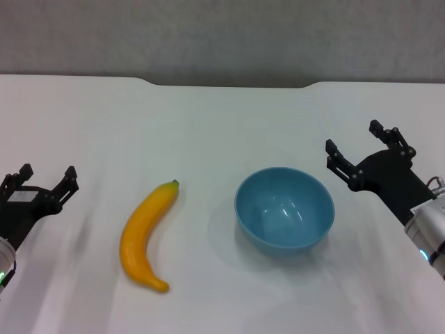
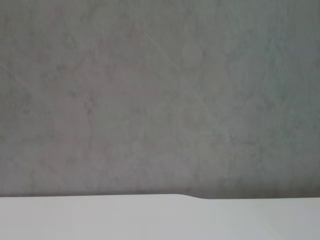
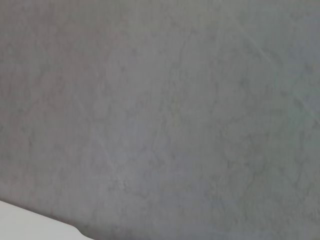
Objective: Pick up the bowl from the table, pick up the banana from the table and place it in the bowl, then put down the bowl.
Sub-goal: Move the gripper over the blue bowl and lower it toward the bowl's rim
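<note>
Your right gripper (image 1: 356,150) hangs with its two black fingers spread wide, gripping nothing and touching nothing, just beside the bowl (image 1: 284,209) on its outer side. Your left gripper (image 1: 46,179) is likewise spread open and empty, near the banana (image 1: 145,234) but apart from it. Between the two grippers, the glossy light-blue bowl sits upright on the white table (image 1: 222,118), its inside plain and bare. The yellow-orange banana lies flat beside it, toward your left gripper, its curve bowing toward that gripper and its small dark-green stem tip pointing away from you. Both wrist views show only a grey surface and a strip of the table's edge (image 2: 150,217).
</note>
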`<state>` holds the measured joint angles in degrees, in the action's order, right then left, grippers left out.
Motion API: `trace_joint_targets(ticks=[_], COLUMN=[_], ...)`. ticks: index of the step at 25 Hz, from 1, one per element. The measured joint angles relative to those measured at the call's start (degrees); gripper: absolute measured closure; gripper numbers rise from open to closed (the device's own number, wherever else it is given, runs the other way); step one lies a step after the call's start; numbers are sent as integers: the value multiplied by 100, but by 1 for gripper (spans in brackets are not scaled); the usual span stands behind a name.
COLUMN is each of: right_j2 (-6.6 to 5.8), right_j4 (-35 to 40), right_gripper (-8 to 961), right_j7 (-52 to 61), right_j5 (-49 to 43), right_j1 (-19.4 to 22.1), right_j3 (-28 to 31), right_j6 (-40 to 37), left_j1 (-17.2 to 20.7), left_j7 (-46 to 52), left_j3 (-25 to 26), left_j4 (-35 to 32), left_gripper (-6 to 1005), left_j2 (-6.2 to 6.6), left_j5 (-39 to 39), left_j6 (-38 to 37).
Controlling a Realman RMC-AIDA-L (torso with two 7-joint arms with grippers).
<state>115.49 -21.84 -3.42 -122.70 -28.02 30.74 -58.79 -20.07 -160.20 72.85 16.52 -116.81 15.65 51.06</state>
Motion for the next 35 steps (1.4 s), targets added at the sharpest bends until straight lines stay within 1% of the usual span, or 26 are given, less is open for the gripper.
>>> trace_joint_targets(ticks=[15,20,23,25,26,27,28,29,30,31,32,33,35], right_j2=[3,-20,-64,-100,-133,-191,-262,-357,-459,-553,-667,-783,-933], right_j4=[-5,-88,-328,-492,-581,-702,-859,-1078,-1292,-1495,-1740,-2011,-2446], right_gripper=[72,72,72,72,72,72,72,72,72,72,72,72,72], right_j7=[0,-6,-48,-58,-60,-62,-65,-67,-68,-68,-71,-83,-171], right_j5=[0,-9,-33,-36,-38,-41,-40,-45,-43,-50,-47,-51,-54], right_j1=[5,51,110,133,150,181,214,261,305,337,380,418,513], right_j3=[-8,11,26,43,61,96,146,204,268,323,414,518,748], right_j6=[-36,-36,10,60,112,189,301,461,642,834,1070,1349,1837], left_j1=[18,49,176,392,514,684,813,877,1128,1233,1309,1309,1463], left_j7=[7,142,449,664,724,777,791,786,754,748,750,750,752], left_j3=[-8,-47,-150,-146,-130,-103,-75,-50,87,172,220,220,295], left_j4=[16,78,329,781,1093,1560,2018,2248,3225,3639,3896,3896,4493], left_gripper=[120,121,122,122,122,123,123,123,125,127,129,131,135], left_j2=[0,17,75,161,209,274,317,333,367,364,350,350,308], left_j5=[12,-30,-158,-367,-484,-620,-751,-818,-1122,-1275,-1369,-1369,-1529], left_j6=[0,16,-91,-345,-521,-873,-1255,-1502,-2607,-3091,-3407,-3407,-4213])
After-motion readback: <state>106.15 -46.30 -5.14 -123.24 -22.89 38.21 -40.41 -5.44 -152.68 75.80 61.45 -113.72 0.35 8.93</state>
